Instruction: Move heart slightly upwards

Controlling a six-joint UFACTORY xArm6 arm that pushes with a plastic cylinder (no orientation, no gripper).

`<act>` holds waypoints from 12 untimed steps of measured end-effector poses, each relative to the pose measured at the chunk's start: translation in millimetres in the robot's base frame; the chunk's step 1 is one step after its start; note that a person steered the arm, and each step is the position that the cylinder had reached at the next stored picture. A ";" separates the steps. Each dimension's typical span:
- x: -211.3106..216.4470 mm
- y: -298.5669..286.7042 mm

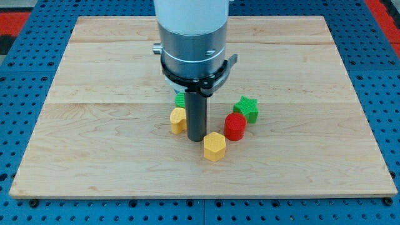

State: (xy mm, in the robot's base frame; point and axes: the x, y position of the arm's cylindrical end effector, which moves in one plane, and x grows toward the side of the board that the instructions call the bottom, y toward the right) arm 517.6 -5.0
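Pale matt wooden board [94,125], ridged plastic-looking blocks, matt dark rod [196,115]

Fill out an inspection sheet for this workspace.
Surface: pale wooden board on blue perforated table.
Job's things: no heart shape identifiable; yellow block, partly hidden by the rod, may be it.
Clutter: yellow hexagonal block, red cylinder block, green star block, green block mostly hidden.
Tool: my tip rests between both yellow blocks, beside the left one.
Cables: nothing seen.
Surroundings: red panels at top corners.
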 end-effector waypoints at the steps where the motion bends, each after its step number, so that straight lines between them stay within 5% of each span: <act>1: -0.5 -0.3; 4: -23.6 -6.1; 8: 11.9 -57.5; 12: -6.6 -77.6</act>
State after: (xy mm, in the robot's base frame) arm 511.0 -82.6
